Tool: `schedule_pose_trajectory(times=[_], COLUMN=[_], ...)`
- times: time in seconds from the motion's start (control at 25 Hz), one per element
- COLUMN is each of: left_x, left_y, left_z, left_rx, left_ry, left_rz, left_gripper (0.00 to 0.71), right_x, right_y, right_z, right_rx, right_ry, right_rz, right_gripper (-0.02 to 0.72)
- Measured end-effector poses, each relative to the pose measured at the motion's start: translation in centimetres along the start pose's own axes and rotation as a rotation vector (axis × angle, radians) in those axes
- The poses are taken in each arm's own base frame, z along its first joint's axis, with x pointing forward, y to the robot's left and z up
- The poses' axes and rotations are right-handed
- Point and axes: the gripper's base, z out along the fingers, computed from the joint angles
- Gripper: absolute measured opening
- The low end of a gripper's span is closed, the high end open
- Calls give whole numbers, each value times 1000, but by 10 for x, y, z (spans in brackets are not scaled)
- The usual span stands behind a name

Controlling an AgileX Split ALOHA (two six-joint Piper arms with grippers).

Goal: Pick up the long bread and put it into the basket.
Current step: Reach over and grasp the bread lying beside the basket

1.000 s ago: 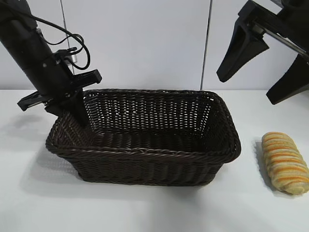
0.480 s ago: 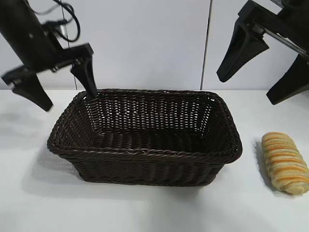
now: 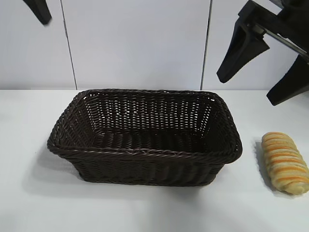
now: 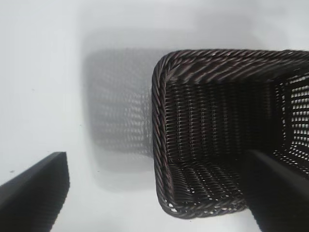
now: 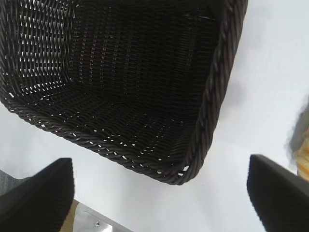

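on a plain white table, backed by a pale grey panelled wall with two thin vertical seams: one basket, dark brown wicker, mid-table, nothing inside. one long bread, striped tan and orange, flat on the table right of the basket, apart from it. right pincer, high above the bread, spread wide, holding nothing. left pincer, high at upper left, spread wide, holding nothing.
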Motion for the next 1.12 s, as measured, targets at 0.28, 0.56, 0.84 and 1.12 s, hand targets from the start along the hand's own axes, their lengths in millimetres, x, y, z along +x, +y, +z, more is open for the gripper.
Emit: schedule_pose_trajectory(times=[0.28, 0.56, 0.84, 1.12], left_x=[3, 13, 60, 134], left_y=[58, 66, 37, 14], left_z=[-13, -35, -111, -133], left_rx=[-113, -170, -241, -274], left_ry=[10, -1, -193, -287], left_rz=[-139, -147, -72, 63], left_gripper=[694, 694, 694, 694], right_x=[0, 0, 0, 0], right_y=[0, 0, 0, 0], right_z=[0, 0, 0, 0], right_rx=[0, 0, 1, 1], right_ry=[0, -1, -3, -3], right_rz=[0, 0, -1, -4], right_gripper=[695, 695, 695, 695])
